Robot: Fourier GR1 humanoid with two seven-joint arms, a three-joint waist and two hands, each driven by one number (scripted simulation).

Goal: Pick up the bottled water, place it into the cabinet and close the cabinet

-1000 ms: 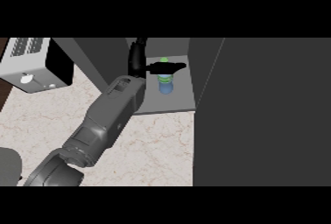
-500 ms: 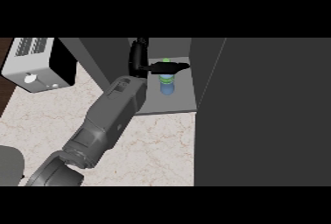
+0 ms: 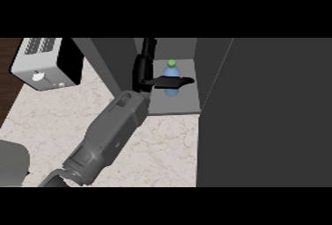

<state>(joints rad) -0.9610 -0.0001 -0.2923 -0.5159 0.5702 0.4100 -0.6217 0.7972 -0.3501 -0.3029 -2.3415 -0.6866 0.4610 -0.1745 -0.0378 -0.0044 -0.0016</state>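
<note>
At the counter's (image 3: 162,145) far left corner I see a grey toaster (image 3: 48,61), and at the lower left edge a grey rounded shape I cannot identify. My left hand (image 3: 144,74) reaches into the open cabinet (image 3: 175,107), its thumb lying across the bottled water (image 3: 171,79), though I cannot tell if the fingers have let go. The bottle stands upright on the cabinet floor toward the front, beside the cabinet door (image 3: 266,110) at the right.

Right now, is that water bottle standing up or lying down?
Upright: the bottle stands on the cabinet floor, green cap on top, with the left thumb lying across it.
</note>
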